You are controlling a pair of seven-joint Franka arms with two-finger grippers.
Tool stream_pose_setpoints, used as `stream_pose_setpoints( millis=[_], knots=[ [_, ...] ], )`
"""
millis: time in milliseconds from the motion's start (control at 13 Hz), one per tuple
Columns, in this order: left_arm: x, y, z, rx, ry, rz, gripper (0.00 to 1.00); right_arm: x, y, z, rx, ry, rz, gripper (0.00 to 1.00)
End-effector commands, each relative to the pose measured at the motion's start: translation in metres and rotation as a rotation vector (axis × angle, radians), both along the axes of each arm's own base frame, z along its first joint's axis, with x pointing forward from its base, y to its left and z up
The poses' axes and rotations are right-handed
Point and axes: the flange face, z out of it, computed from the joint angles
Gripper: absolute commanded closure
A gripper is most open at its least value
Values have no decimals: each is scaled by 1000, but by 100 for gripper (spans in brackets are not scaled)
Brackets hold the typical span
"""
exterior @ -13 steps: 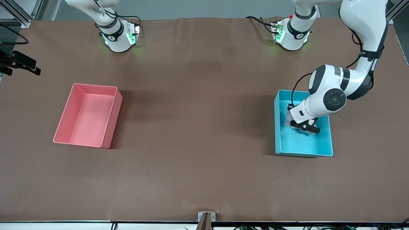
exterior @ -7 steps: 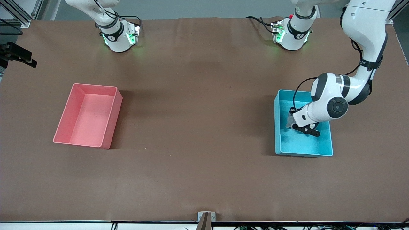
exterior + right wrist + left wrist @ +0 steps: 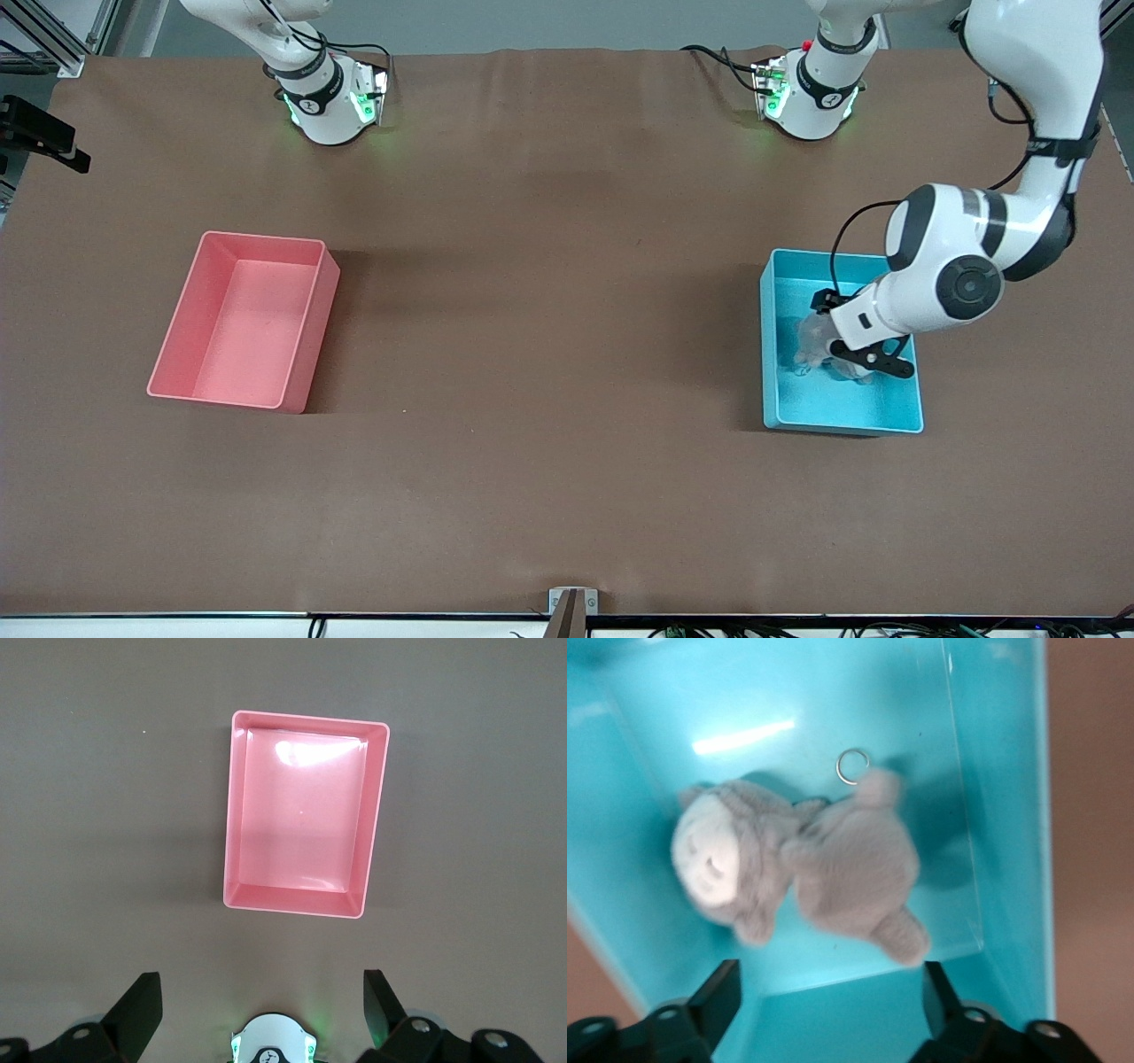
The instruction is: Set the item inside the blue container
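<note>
Left gripper (image 3: 855,359) hangs over the blue container (image 3: 842,420), fingers spread wide in the left wrist view and gripping nothing — the grey plush toy (image 3: 802,868) lies free on the container floor below it. The toy has a pale face, a small metal ring (image 3: 851,765) just beside it, and is blurred, so finer detail is hard to make out. In the front view the toy (image 3: 811,341) is mostly covered by the gripper and wrist; only a pale patch shows. The wrist view cuts the left gripper (image 3: 833,997) off at the frame edge, with only the two dark fingertips visible.

The blue container sits on the brown bench (image 3: 549,443) toward the left arm's end, its corner farthest from the front camera hidden by the arm's wrist.

Right gripper (image 3: 261,1005) waits high over the bench, fingers apart and holding nothing. It is partly in the front view, at the far left edge. Its wrist camera looks straight down on the pink bin (image 3: 306,837), which holds nothing visible. The pink bin (image 3: 244,319) stands toward the right arm's end, well apart from the blue container.
</note>
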Motion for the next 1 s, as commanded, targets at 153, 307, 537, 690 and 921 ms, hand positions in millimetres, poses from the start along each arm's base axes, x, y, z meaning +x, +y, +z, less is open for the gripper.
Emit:
stream_pose_setpoints(
  millis=[153, 307, 537, 690, 921],
  knots=[
    [-2, 4, 103, 22, -132, 11, 0, -2, 13, 1, -1, -14, 26, 0],
    [-6, 13, 147, 34, -171, 33, 0, -2, 11, 0, -1, -12, 21, 0],
    [4, 36, 206, 16, -221, 100, 0, -2, 10, -1, -1, -17, 21, 0],
    [4, 37, 244, 7, -228, 192, 0, -2, 6, -2, -2, -15, 13, 0],
    [-4, 40, 283, 5, -215, 224, 0, -1, 5, -1, -2, -25, 10, 0]
  ],
)
